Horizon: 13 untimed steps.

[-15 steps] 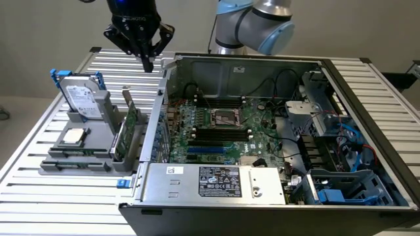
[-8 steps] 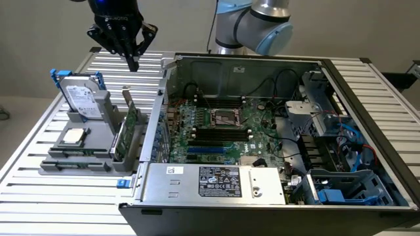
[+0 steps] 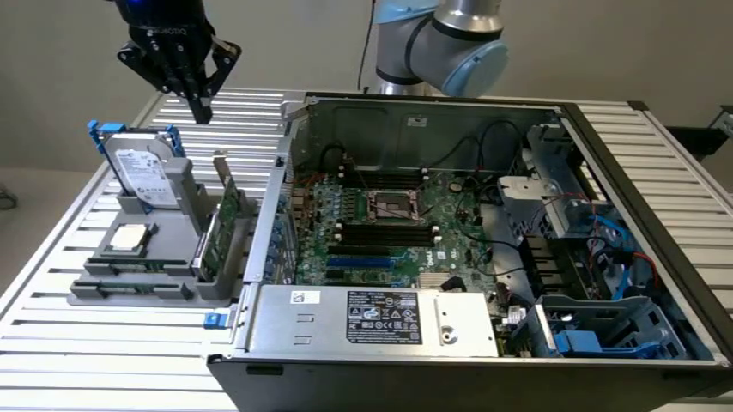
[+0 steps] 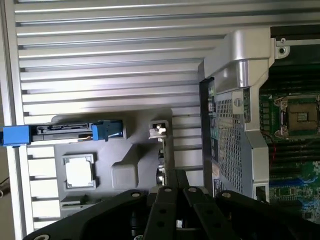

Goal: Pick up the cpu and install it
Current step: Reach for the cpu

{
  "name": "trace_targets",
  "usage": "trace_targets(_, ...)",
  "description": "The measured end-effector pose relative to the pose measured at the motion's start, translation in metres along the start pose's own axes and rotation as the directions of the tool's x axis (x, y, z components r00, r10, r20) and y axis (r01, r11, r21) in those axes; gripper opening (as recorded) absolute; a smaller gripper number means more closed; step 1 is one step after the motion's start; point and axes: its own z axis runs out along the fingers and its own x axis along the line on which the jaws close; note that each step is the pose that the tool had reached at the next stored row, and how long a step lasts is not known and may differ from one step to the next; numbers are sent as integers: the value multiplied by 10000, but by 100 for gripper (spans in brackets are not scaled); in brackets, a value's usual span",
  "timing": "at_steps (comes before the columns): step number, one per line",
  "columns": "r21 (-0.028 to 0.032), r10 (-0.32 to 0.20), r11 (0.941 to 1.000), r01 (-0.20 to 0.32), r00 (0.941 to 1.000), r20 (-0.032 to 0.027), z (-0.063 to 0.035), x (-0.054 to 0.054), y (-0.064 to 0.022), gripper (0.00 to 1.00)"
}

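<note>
The wrist view's edge crops the pincer [image 4: 176, 175] at its base; print on the hard drive [image 3: 143, 172] is unreadably small.

Silvery-white cpu [image 3: 130, 238] (grey holder [image 3: 172, 251])

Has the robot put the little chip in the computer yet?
Not yet. Nothing looks done: the cpu lies on its grey holder, and the motherboard socket is empty. The gripper hangs shut above the holder, holding nothing. Picking up and installing are both left.
</note>
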Motion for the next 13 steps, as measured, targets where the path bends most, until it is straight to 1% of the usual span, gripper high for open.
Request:
trace_targets(5, 4, 5, 10000, -4, 10000, -92, 3, 227, 2, 11)
trace_targets(8, 9, 8, 10000, -8, 9999, -157, 6, 367, 1, 11)
trace_targets(11, 16, 12, 10000, -11, 9997, -245, 10, 502, -1, 11)
trace_targets(13, 21, 16, 10000, -15, 9995, -327, 13, 592, -5, 11)
